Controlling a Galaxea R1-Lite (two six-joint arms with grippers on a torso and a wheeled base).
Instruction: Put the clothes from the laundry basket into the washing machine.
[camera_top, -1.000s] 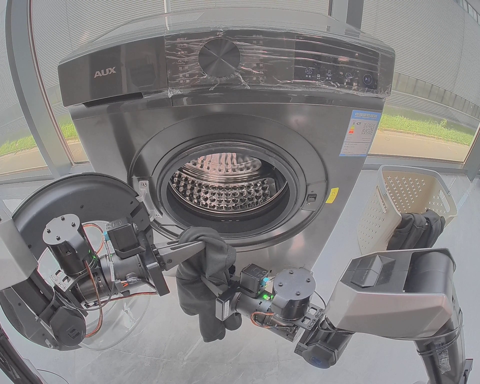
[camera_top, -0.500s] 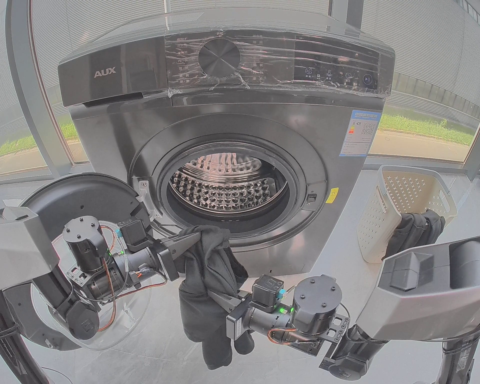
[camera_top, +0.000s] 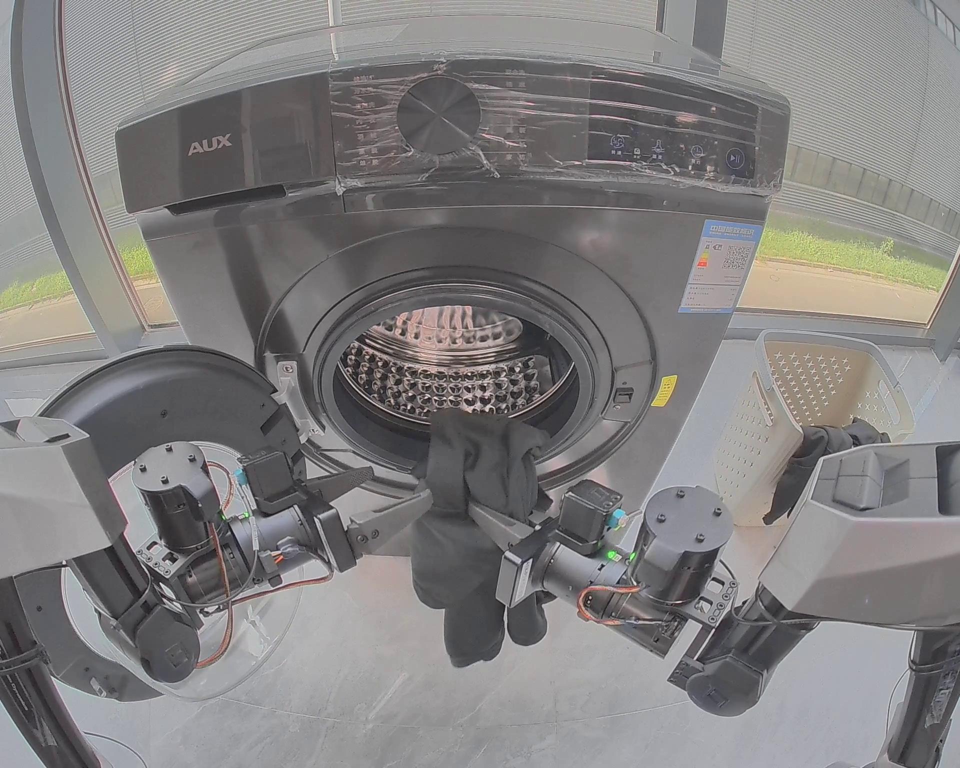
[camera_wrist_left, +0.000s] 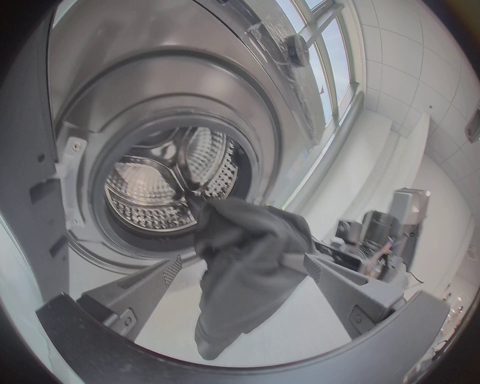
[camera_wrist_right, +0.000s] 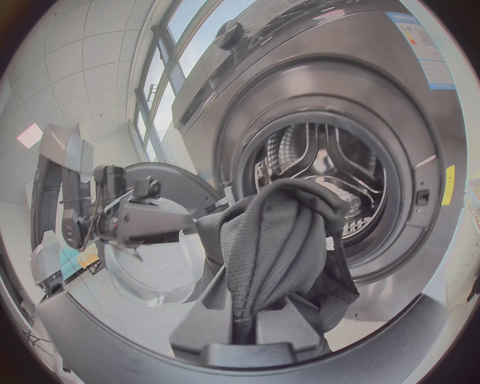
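Before drum (camera_top: 455, 365): dark, seemingly mesh garment (camera_top: 472, 470)

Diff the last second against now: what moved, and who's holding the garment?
The left gripper opened its jaws and let go of the dark garment. The right gripper, shut on it, carried it up to the opening of the washing machine. Its door stayed open, and the laundry basket did not move.

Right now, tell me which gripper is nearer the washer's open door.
Left. The left gripper hangs open just beside the door; the right gripper, clamping the dark garment, is farther off, below the drum opening.
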